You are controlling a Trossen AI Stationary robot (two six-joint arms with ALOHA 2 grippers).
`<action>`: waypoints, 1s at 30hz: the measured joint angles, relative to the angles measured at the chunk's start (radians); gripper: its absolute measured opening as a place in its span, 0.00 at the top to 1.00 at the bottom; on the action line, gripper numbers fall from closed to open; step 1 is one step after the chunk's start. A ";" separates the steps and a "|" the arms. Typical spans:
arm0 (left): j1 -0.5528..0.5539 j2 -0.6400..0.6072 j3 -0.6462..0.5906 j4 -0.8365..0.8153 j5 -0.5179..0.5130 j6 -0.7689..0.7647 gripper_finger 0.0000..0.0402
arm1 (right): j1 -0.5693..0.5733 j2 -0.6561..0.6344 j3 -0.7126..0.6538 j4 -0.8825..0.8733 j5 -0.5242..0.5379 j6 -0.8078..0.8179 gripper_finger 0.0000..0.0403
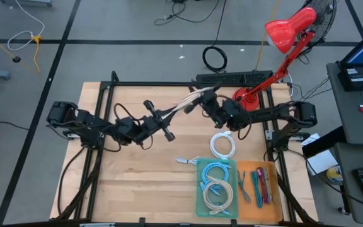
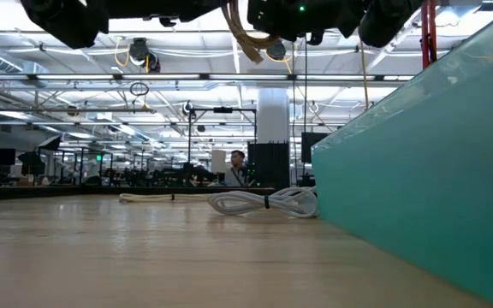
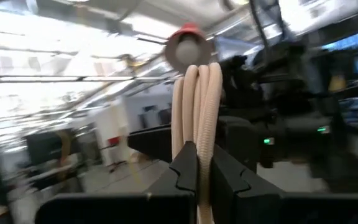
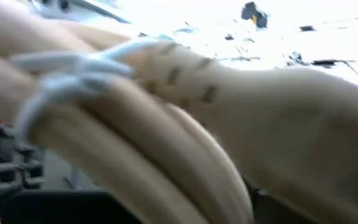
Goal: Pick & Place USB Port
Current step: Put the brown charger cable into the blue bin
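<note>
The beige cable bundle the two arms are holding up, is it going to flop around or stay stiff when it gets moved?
Probably fairly floppy: the beige cable bundle is several soft looped strands. It spans the left gripper and the right gripper, so it may sag once one lets go. The tie around it should keep the loops together. It looks light.

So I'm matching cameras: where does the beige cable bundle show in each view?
High: beige cable bundle between both grippers, upper middle.
Low: hangs at top centre.
Left wrist: upright between fingers.
Right wrist: fills frame.
Shared landmark: red lamp, also in the left wrist view.
</note>
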 joint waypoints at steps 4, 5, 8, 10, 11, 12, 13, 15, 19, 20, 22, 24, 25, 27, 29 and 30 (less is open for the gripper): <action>0.011 0.054 0.059 0.072 -0.127 0.089 0.98 | -0.007 0.032 0.053 -0.085 0.049 0.027 0.83; 0.016 0.057 0.070 0.072 -0.149 0.099 0.98 | -0.010 0.043 0.057 -0.085 0.055 0.027 0.82; 0.038 0.067 0.106 0.048 -0.186 0.081 0.98 | -0.012 0.076 0.069 -0.085 0.059 0.024 0.81; 0.049 0.069 0.113 0.045 -0.222 0.077 0.98 | -0.012 0.094 0.072 -0.081 0.076 0.023 0.80; 0.051 0.070 0.113 0.043 -0.243 0.078 0.98 | -0.012 0.099 0.072 -0.083 0.092 0.021 0.78; 0.056 0.074 0.113 0.042 -0.259 0.074 0.98 | -0.011 0.100 0.072 -0.088 0.114 0.017 0.77; 0.062 0.079 0.113 0.043 -0.271 0.069 0.98 | -0.010 0.100 0.072 -0.087 0.134 0.015 0.75; 0.066 0.082 0.114 0.046 -0.290 0.071 0.98 | -0.014 0.100 0.070 -0.091 0.136 0.017 0.72; 0.071 0.080 0.115 0.052 -0.318 0.070 0.98 | -0.011 0.101 0.070 -0.077 0.123 0.013 0.66; 0.073 0.080 0.115 0.054 -0.323 0.074 0.98 | -0.007 0.101 0.070 -0.078 0.114 0.013 0.64; 0.074 0.079 0.115 0.055 -0.328 0.079 0.98 | -0.002 0.101 0.070 -0.083 0.097 0.013 0.62; 0.074 0.079 0.116 0.055 -0.337 0.087 0.98 | -0.001 0.101 0.069 -0.091 0.085 0.013 0.60; 0.074 0.079 0.116 0.055 -0.344 0.091 0.98 | 0.000 0.101 0.069 -0.094 0.082 0.013 0.59; 0.074 0.079 0.116 0.055 -0.366 0.105 0.98 | 0.002 0.101 0.069 -0.104 0.082 0.013 0.57; 0.074 0.079 0.116 0.055 -0.376 0.117 0.98 | 0.004 0.101 0.069 -0.105 0.079 0.016 0.55; 0.074 0.079 0.115 0.055 -0.377 0.119 0.98 | 0.005 0.101 0.069 -0.105 0.077 0.018 0.54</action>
